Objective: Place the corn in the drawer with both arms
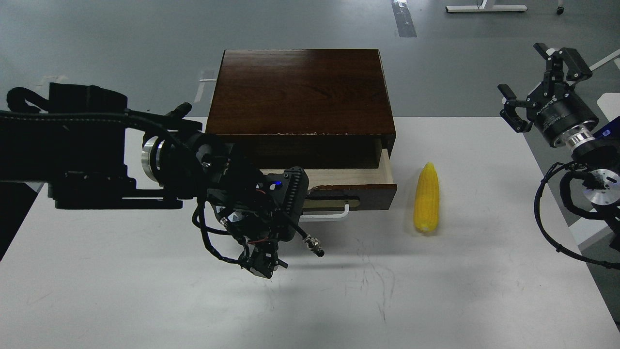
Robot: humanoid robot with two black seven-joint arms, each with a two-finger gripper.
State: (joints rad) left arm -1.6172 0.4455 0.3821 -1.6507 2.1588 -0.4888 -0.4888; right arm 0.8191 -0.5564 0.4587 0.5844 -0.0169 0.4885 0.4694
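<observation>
The dark brown wooden box [300, 92] stands at the back middle of the white table [145, 300]. Its drawer [373, 196] is pulled partly out, and a strip of pale interior shows. My left gripper [302, 203] is at the left end of the white bar handle [334, 214], closed on it; its fingers are dark and partly hidden. The yellow corn [426, 198] lies on the table just right of the drawer, tip pointing away. My right gripper [535, 77] is open and empty, raised beyond the table's right edge, far from the corn.
A cable with a metal plug [312, 245] hangs from my left wrist over the table in front of the drawer. The table's right edge [547, 184] runs close to my right arm. Grey floor lies behind the box.
</observation>
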